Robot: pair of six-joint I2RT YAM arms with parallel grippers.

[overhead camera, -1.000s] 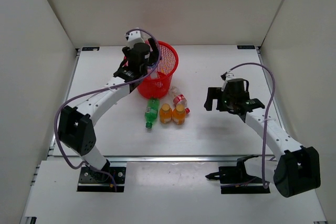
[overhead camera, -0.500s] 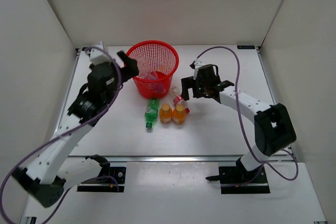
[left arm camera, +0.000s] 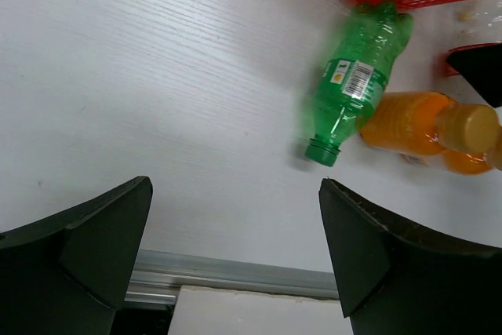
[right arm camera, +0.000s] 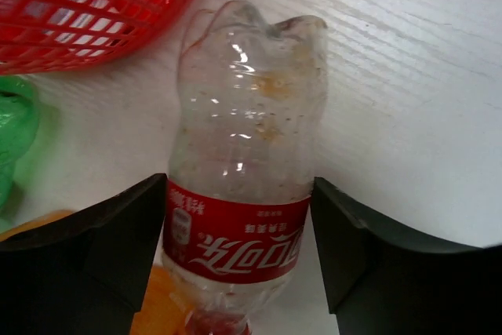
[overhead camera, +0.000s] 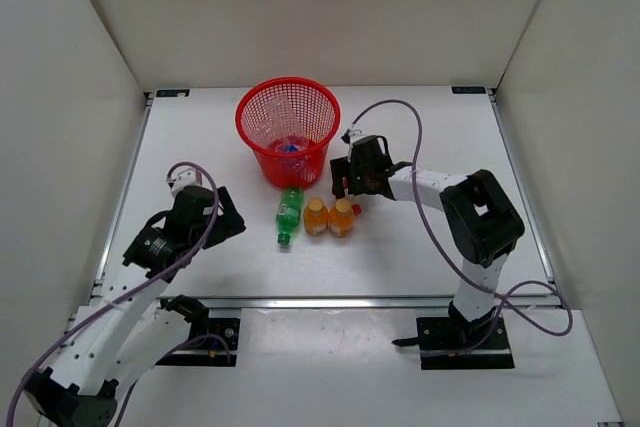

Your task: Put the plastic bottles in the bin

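My right gripper is closing on the clear bottle with the red label, which lies on the table just right of the red mesh bin. In the top view that gripper covers most of the bottle. A green bottle lies and two orange bottles stand side by side in front of the bin. Inside the bin I see a clear bottle and something blue. My left gripper hangs open and empty left of the green bottle.
White walls enclose the table on three sides. A metal rail runs along the table's near edge, just below the left gripper. The right arm's cable loops over the table behind the arm.
The left arm drew back from the bin to the near left, leaving a clear bottle inside. The right arm swung left to the red-labelled bottle and began to close its jaws on it.
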